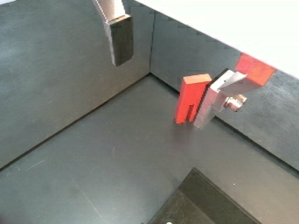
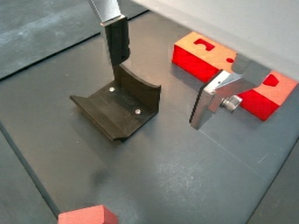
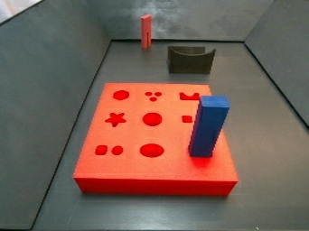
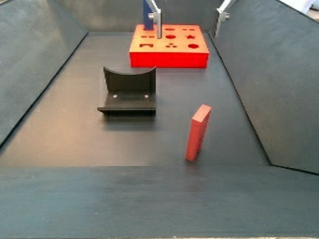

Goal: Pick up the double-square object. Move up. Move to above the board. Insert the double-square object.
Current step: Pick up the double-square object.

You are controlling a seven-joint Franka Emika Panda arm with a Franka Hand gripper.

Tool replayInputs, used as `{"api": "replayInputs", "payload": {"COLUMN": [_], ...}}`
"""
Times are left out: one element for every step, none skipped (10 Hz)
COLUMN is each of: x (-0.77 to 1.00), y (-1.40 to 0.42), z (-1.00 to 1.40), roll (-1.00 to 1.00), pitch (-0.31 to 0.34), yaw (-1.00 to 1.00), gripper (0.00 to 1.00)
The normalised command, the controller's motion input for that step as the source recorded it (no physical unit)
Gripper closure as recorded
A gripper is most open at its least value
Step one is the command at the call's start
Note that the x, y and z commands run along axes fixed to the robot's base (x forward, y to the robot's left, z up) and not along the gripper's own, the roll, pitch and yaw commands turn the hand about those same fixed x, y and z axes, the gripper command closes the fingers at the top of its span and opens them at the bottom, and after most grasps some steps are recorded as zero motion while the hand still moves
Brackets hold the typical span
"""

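In a wrist view we see the gripper point(image 1: 176, 74) with its two silver fingers spread wide apart: one finger point(image 1: 119, 35) with its dark pad hangs over the bare dark floor point(image 1: 82, 166), and another finger point(image 1: 219, 98) stands just beside the red peg point(image 1: 191, 98). The peg is upright on the floor, apart from the pads, with nothing clasped between them. Behind it the dark wall shows.

In a wrist view of the same spread fingers, the gripper point(image 2: 163, 74) hovers over the dark U-shaped holder point(image 2: 119, 107). The board point(image 2: 198, 54) lies beyond, partly hidden by a finger. A red top point(image 2: 84, 216) peeks in at the edge; we take it for the peg.

In a side view the board point(image 3: 133, 149) fills the foreground, its star, round and square holes open, and a tall blue block point(image 3: 209, 126) stands in it near one edge. The peg point(image 3: 146, 30) stands far back by the wall, the holder point(image 3: 190, 59) near it.

In a side view the peg point(image 4: 199, 133) stands upright in the foreground, well apart from the board point(image 4: 187, 58); the holder point(image 4: 129, 91) lies between. The gripper point(image 4: 187, 9) shows only as finger tips at the upper edge.
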Motion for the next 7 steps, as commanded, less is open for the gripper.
{"api": "replayInputs", "payload": {"x": [-0.10, 0.05, 0.01, 0.00, 0.00, 0.00, 0.00], "y": [0.37, 0.60, 0.41, 0.33, 0.23, 0.19, 0.21], "z": [-0.05, -0.20, -0.18, -0.19, -0.15, -0.11, -0.12], "roll": [-0.02, -0.07, 0.00, 0.00, 0.00, -0.01, -0.01], "pitch": [0.000, 0.000, 0.000, 0.000, -0.006, -0.036, -0.029], "yaw": [-0.24, -0.31, -0.56, -0.65, -0.74, -0.78, -0.75], "gripper": [0.00, 0.00, 0.00, 0.00, 0.00, 0.00, 0.00]}}
